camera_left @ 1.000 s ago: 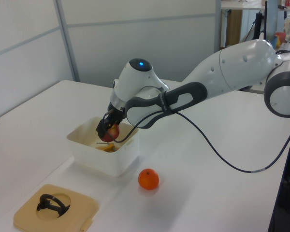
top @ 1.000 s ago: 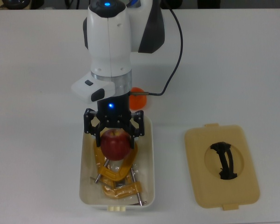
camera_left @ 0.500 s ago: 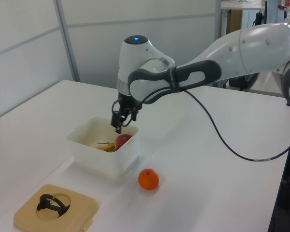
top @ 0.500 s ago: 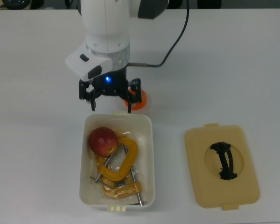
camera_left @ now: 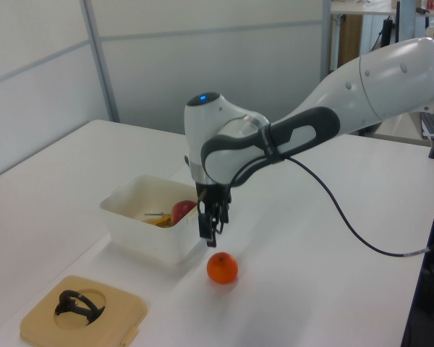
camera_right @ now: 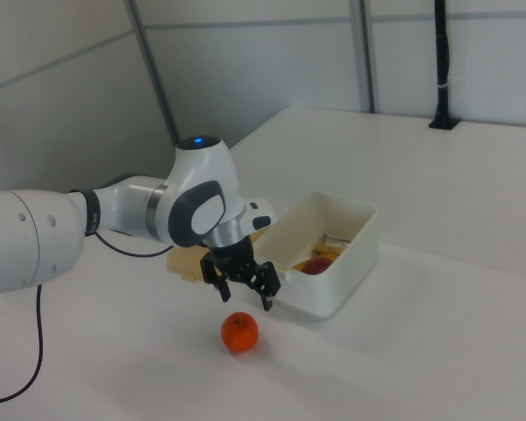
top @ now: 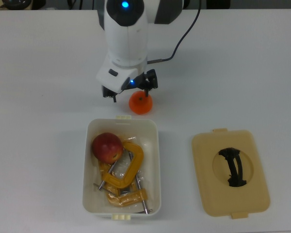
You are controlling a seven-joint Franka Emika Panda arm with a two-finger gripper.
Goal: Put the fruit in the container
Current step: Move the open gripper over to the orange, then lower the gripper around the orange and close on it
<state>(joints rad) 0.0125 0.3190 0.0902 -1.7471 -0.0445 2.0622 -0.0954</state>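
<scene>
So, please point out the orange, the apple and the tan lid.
orange [top: 140, 103]: top view, middle of its skin.
apple [top: 106, 147]: top view, red top side.
tan lid [top: 206, 194]: top view, bare flat part beside the handle.

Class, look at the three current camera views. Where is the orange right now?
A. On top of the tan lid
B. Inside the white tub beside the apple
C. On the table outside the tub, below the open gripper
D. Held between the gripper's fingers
C. The orange rests on the table just outside the white tub, with the open gripper above it and not touching it; the apple is in the tub.
</scene>
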